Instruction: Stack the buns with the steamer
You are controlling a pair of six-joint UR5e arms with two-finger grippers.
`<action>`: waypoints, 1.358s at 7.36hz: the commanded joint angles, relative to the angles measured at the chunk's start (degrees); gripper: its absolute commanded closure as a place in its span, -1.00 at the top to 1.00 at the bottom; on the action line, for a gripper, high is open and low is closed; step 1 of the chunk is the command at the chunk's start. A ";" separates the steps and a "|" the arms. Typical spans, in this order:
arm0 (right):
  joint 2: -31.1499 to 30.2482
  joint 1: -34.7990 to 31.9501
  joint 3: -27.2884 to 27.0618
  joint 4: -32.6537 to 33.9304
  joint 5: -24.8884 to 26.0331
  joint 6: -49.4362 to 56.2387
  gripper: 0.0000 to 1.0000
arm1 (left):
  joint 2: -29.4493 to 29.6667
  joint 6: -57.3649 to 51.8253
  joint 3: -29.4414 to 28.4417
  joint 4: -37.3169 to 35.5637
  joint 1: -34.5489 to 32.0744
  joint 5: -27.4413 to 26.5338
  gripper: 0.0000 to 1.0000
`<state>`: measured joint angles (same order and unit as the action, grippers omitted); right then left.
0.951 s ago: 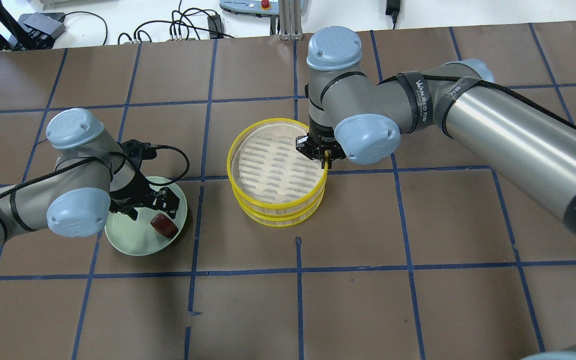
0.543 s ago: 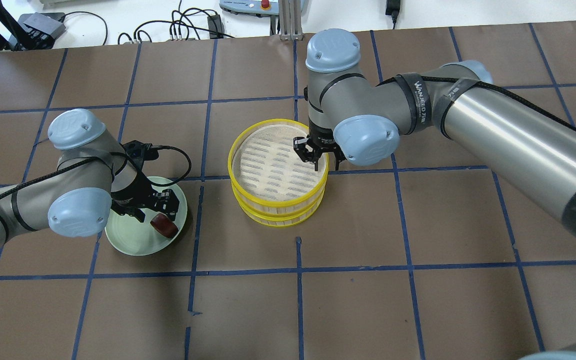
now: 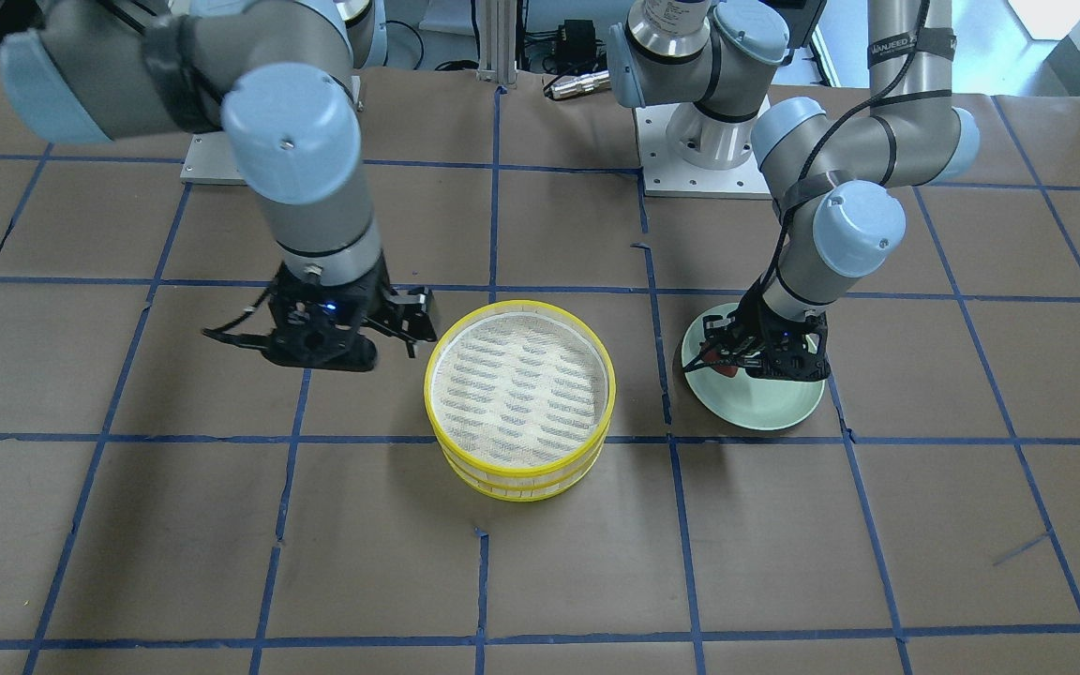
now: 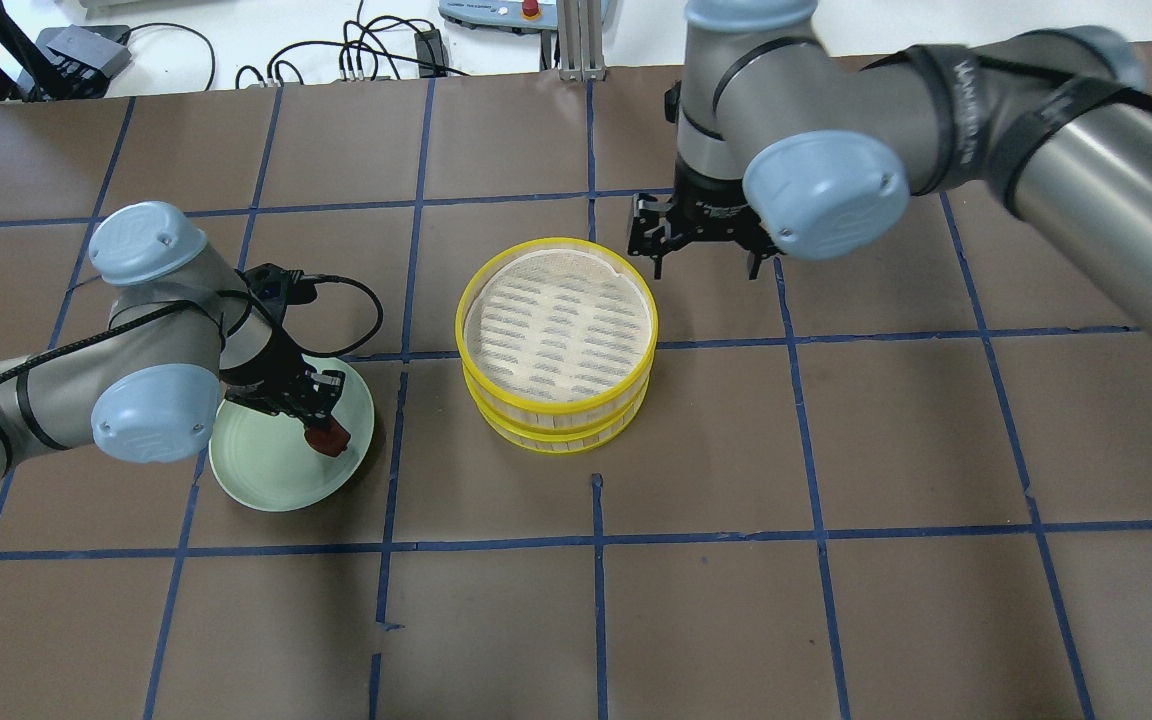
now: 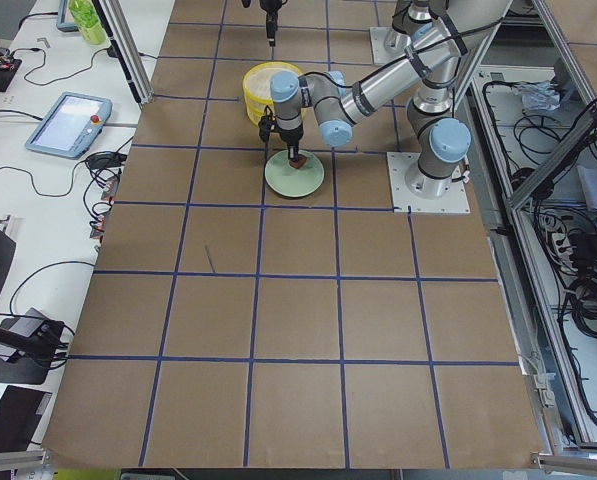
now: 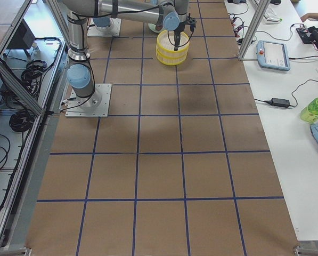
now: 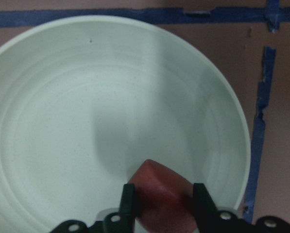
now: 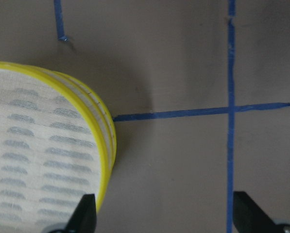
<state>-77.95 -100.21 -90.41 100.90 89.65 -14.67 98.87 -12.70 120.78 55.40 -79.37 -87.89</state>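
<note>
The brown gridded surface carries the steamer at its middle. The steamer is two stacked baskets with yellow rims, and its pale mesh top is bare. A low carry could clip that rim and knock the upper basket askew. The pale green plate lies apart on the robot's left. The right end effector hangs spread and empty just beyond the steamer. The left end effector is clamped on the brown bun over the plate's steamer-side edge. The bun is smooth, blocky and reddish-brown, so it may slip from so narrow a pinch. No white bun shows.
</note>
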 commanded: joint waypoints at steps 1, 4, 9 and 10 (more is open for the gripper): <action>-8.94 7.64 1.12 -10.68 -0.27 4.11 1.00 | -2.62 2.22 -6.13 4.67 -3.57 1.05 -1.00; -11.35 7.49 0.50 -11.25 -0.27 3.51 1.00 | -1.68 27.99 -24.94 19.65 -19.71 8.22 -0.98; -11.44 7.57 0.50 -11.25 -0.18 3.86 1.00 | 2.73 33.71 -24.28 13.15 -25.40 3.31 1.00; -11.44 7.57 0.50 -11.25 -0.18 3.77 1.00 | 2.47 31.01 -24.19 13.06 -25.22 -0.23 1.00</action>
<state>-89.38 -92.64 -89.89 89.64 89.48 -10.86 101.48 20.71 96.29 68.57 -104.69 -83.39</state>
